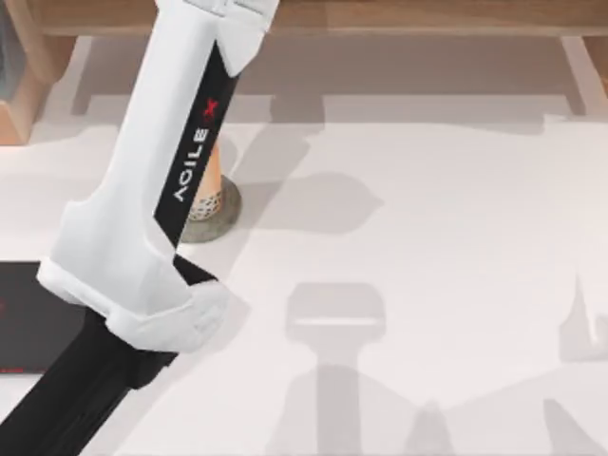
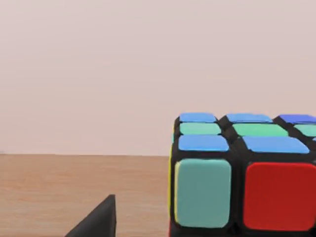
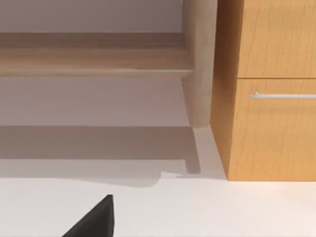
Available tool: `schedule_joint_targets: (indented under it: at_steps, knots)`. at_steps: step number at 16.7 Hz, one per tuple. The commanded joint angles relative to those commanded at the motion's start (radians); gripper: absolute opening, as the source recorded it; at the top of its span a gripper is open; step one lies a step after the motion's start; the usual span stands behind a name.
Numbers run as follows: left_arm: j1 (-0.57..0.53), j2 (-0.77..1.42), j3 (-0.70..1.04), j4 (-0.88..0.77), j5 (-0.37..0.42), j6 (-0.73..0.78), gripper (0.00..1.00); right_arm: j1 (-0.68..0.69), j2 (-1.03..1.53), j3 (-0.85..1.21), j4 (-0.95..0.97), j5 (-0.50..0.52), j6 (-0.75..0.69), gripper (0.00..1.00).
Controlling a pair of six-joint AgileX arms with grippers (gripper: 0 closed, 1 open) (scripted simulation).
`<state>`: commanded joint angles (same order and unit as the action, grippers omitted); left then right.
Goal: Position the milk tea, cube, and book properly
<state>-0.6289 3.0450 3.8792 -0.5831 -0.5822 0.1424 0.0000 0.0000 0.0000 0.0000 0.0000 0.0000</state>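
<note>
From above, the left arm (image 1: 142, 218) reached diagonally from the lower left of the table (image 1: 427, 237) up toward the wooden shelf (image 1: 427, 14) along the far edge, its white and black links covering much of the left side. The milk tea (image 1: 211, 195) stood upright on a round grey-green coaster just beside the arm, with little more than its lower body and dark-speckled base peeking out from under the link. A thin flat black book (image 1: 24, 313) lay at the table's left edge, partly beneath the arm. In the left wrist view the cube (image 2: 242, 173) sat close on a wooden surface (image 2: 74, 192), its top face in blues and greens, its near face showing a pale teal tile and a red one; one dark fingertip (image 2: 96, 219) of the left gripper appeared beside it, apart from the cube, though whether that claw was spread or pressed together I could not tell. The right wrist view faced a wooden drawer unit (image 3: 269, 89) with a metal handle (image 3: 284, 95) beside a shelf leg (image 3: 200, 64), probably at the table's right rear.
</note>
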Motion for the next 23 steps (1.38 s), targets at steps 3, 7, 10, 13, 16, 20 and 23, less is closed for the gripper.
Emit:
schedule_joint_targets:
  at_steps: [3, 7, 10, 13, 16, 20, 23]
  knots:
    - [-0.004, 0.006, 0.020, -0.014, -0.004, 0.001, 1.00, 0.000, 0.000, 0.000, 0.000, 0.000, 0.000, 1.00]
    - [0.012, -0.006, 0.007, -0.005, 0.004, 0.000, 1.00, 0.000, 0.000, 0.000, 0.000, 0.000, 0.000, 1.00]
    - [0.092, -0.067, -0.084, 0.050, 0.060, -0.006, 1.00, 0.000, 0.000, 0.000, 0.000, 0.000, 0.000, 1.00]
    - [0.223, -0.180, -0.269, 0.164, 0.159, -0.024, 1.00, 0.000, 0.000, 0.000, 0.000, 0.000, 0.000, 1.00]
    - [0.375, -0.335, -0.538, 0.325, 0.276, -0.056, 1.00, 0.000, 0.000, 0.000, 0.000, 0.000, 0.000, 1.00]
    - [0.580, -0.568, -0.972, 0.578, 0.427, -0.116, 1.00, 0.000, 0.000, 0.000, 0.000, 0.000, 0.000, 1.00]
    - [0.713, -0.735, -1.320, 0.769, 0.525, -0.158, 1.00, 0.000, 0.000, 0.000, 0.000, 0.000, 0.000, 1.00]
